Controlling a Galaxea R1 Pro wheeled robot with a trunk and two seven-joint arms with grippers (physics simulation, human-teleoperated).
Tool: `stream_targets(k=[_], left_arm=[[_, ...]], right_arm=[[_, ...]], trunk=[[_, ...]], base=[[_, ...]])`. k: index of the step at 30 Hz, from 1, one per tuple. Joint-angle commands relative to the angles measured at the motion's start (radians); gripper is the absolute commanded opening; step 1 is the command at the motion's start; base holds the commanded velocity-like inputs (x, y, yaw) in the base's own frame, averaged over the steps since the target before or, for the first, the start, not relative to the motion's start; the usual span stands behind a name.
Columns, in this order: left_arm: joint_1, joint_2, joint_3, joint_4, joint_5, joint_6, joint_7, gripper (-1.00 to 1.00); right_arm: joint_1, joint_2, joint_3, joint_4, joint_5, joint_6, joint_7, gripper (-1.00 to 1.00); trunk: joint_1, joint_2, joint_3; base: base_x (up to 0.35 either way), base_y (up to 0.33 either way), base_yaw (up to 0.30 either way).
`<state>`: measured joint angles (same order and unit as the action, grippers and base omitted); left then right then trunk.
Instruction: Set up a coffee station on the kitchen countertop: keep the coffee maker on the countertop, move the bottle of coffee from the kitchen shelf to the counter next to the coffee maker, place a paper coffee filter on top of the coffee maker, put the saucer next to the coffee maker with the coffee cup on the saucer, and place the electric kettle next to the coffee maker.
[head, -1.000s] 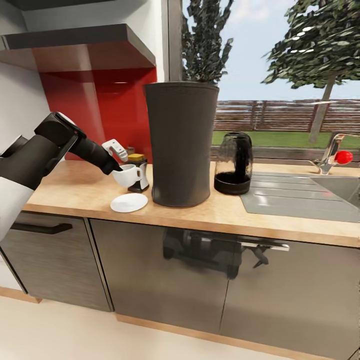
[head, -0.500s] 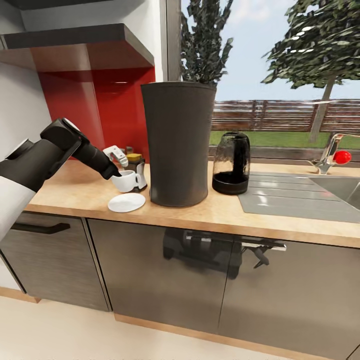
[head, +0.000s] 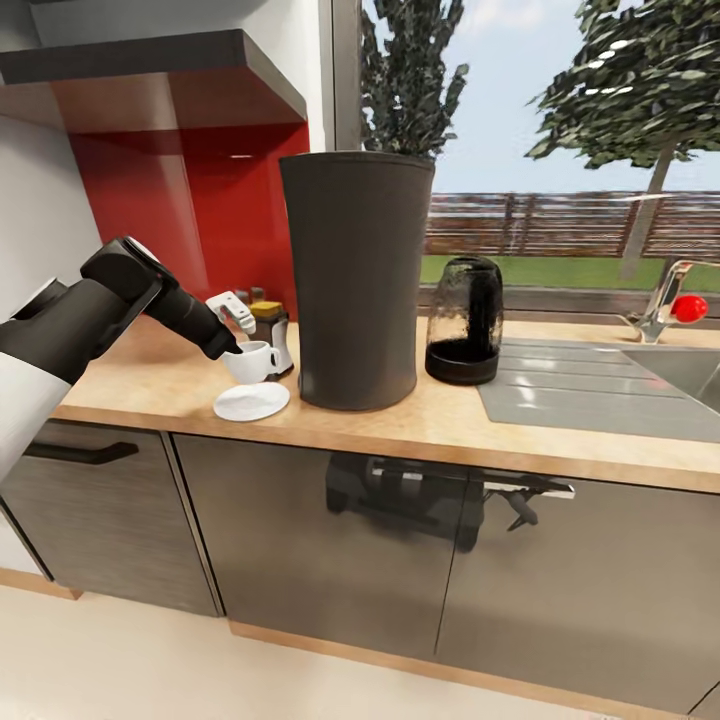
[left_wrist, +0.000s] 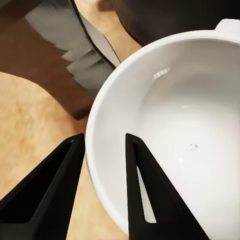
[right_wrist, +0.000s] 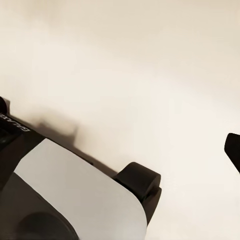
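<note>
1. Already on the desk (head: 180, 385): the maker (head: 357, 280), the kettle (head: 465, 322) on its far side from the pincer, the jar (head: 272, 335) just behind the pincer, and the saucer (head: 252, 401) below it.
2. No filter can be seen on the maker's top, so that step looks left to do.
3. The left pincer (left_wrist: 102, 165) is clamped on the cup (head: 250, 361) rim, one finger inside and one outside.
4. The cup hangs just above the saucer's far edge, not yet seated.
5. The cup stands upright, mouth up, handle towards the maker.
6. Right pincer: state cannot be told
</note>
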<state>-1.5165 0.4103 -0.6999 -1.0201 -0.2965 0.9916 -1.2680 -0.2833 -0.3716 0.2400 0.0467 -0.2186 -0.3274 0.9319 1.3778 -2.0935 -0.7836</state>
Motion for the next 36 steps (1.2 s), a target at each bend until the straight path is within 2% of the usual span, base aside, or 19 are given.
stream_targets(k=[1,33,36], left_arm=[[-0.001,0.001,-0.001,-0.002,-0.010,0.007,-0.010,-1.00],[-0.001,0.000,-0.003,0.039,-0.010,0.006,-0.008,-1.00],[-0.001,-0.001,-0.003,0.039,-0.010,0.007,-0.008,-1.00]], right_arm=[[-0.002,0.000,0.009,0.004,-0.010,-0.005,0.004,1.00],[-0.002,0.000,0.009,0.004,-0.009,-0.005,0.004,1.00],[-0.002,0.000,0.009,0.004,-0.009,-0.005,0.004,1.00]], trunk=[[0.000,-0.001,-0.002],[0.000,-0.001,-0.003],[0.008,-0.015,-0.009]], base=[[0.000,0.000,0.000],[-0.024,0.000,0.000],[0.000,0.000,0.000]])
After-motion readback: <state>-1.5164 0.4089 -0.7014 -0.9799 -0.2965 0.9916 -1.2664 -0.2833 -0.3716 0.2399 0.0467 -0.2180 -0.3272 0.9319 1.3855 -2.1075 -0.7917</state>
